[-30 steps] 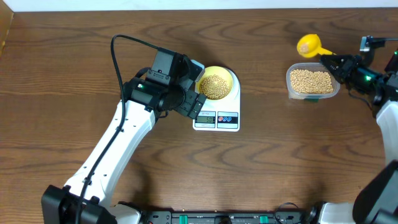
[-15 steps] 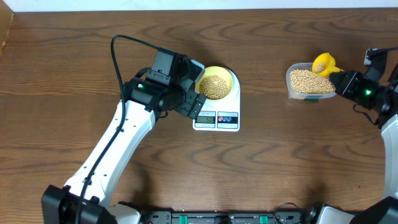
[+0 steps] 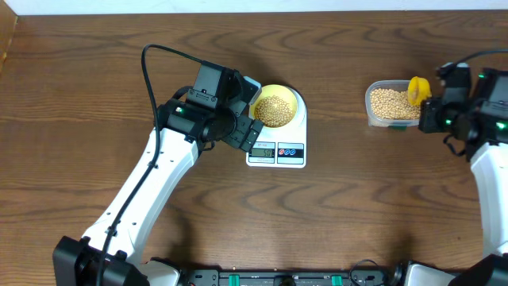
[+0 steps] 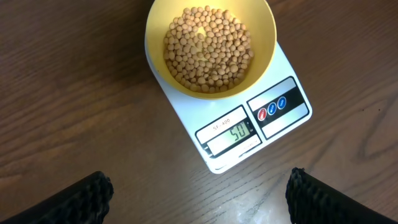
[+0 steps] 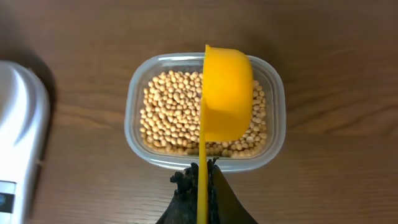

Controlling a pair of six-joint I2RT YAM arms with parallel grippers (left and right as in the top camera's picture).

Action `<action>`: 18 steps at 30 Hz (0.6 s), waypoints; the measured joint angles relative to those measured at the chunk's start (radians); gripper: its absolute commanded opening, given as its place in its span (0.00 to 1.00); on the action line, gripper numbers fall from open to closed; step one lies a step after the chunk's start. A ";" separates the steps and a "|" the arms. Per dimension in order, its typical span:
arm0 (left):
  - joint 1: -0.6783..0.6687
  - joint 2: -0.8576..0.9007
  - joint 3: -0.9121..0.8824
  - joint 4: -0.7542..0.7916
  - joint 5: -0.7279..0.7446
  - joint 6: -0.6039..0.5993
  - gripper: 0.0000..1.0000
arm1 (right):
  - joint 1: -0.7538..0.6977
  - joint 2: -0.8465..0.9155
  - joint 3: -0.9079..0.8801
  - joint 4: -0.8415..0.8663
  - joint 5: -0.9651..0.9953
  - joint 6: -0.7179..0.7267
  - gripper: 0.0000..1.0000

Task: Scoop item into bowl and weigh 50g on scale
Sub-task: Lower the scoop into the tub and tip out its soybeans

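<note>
The pale yellow bowl [image 3: 276, 107] holds tan beans [image 4: 207, 48] and sits on the white scale [image 3: 279, 151]; its display [image 4: 238, 132] shows in the left wrist view. My left gripper [image 4: 199, 199] is open and empty, hovering beside the scale's left front. My right gripper [image 5: 202, 186] is shut on the handle of the yellow scoop [image 5: 227, 93], which is tipped on its side over the clear tub [image 3: 397, 104] of beans [image 5: 168, 118].
The clear tub [image 5: 273, 143] stands at the right of the table, well apart from the scale. The scale's edge [image 5: 22, 124] shows at the left of the right wrist view. Brown wooden tabletop [image 3: 357, 214] lies around both.
My right gripper has swung the scoop from behind the tub to above it and turned it on its side. The left arm, bowl and scale have not moved.
</note>
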 measured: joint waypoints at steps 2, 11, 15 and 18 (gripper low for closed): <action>0.000 0.000 0.000 0.000 0.000 0.000 0.91 | 0.047 0.000 0.000 0.002 0.067 -0.040 0.01; 0.000 0.000 0.000 0.000 0.000 0.000 0.91 | 0.197 0.000 0.000 0.005 0.315 -0.150 0.01; 0.000 0.000 0.000 0.000 0.000 0.000 0.91 | 0.218 0.000 0.000 0.012 0.404 -0.160 0.01; 0.000 0.000 0.000 0.000 0.000 0.000 0.91 | 0.218 0.000 0.000 0.012 0.441 -0.156 0.01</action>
